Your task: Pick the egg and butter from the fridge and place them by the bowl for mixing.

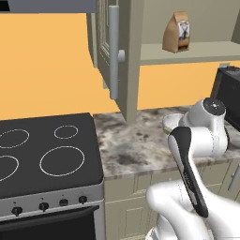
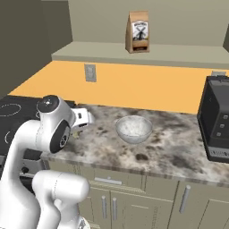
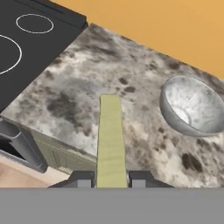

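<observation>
My gripper (image 3: 112, 179) is shut on the butter (image 3: 110, 135), a pale yellow stick that juts forward from between the fingers, above the marbled counter (image 3: 74, 96). The bowl (image 3: 192, 107), shiny silver-grey and empty, sits on the counter to the right of the stick and apart from it. In the right base view the gripper (image 2: 82, 124) hangs low over the counter's left part, left of the bowl (image 2: 133, 129). The egg and the fridge are out of view.
A black stove (image 1: 47, 150) borders the counter on the left. A black appliance (image 2: 217, 125) stands at the counter's right end. A brown bag (image 2: 137, 32) sits on the shelf above. A beige cupboard door with a bar handle (image 1: 114, 56) hangs over the counter's back left.
</observation>
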